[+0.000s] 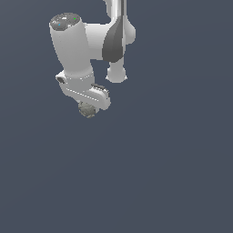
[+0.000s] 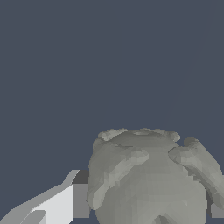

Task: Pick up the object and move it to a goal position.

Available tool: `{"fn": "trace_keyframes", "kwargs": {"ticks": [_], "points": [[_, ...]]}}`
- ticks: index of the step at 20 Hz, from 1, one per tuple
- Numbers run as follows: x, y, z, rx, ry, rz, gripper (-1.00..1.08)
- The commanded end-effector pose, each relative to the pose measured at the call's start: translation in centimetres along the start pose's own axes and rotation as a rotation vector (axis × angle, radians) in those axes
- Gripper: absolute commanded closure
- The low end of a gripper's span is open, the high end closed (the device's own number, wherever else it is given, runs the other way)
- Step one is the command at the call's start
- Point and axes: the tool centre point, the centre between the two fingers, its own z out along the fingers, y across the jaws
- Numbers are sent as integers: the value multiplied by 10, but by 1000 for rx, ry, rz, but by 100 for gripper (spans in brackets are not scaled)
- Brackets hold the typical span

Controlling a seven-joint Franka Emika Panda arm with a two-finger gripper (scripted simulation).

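Upper left of the exterior view is where I have the claw (image 1: 89,107), hanging under the white arm (image 1: 73,50) with its fingers pointing down. It is grasping the object (image 1: 87,110), a small rough grey-tan ball that peeks out just below the hand, mostly covered by it. From the wrist view the ball (image 2: 148,179) fills the lower right of the frame, bumpy and mottled, with one white finger (image 2: 59,203) pressed against its side at lower left and a sliver of the other finger (image 2: 216,210) at the far right edge. Both sit tight against the ball, so I read the grip as closed on it.

As for progress, I judge the pick as done: the ball is in the claw. Whether it is already lifted clear of the floor I cannot tell, since the flat dark blue-grey ground (image 1: 173,173) gives no shadow or contact cue. What is left, as I see it, is the carry to the goal. No goal marker shows in either view, so I cannot say which way or how far that is.

Around the claw I see nothing else, only the plain ground. Nothing visible stands in the way of a move.
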Motion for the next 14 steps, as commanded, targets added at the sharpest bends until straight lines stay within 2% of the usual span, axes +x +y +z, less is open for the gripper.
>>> {"fn": "trace_keyframes", "kwargs": {"ticks": [1,7,14], "points": [[0,3,-23,-1,-1,0,108],[2,6,-63,-1,-1,-1,108],[4,8,-83,-1,-1,-1,108]]}}
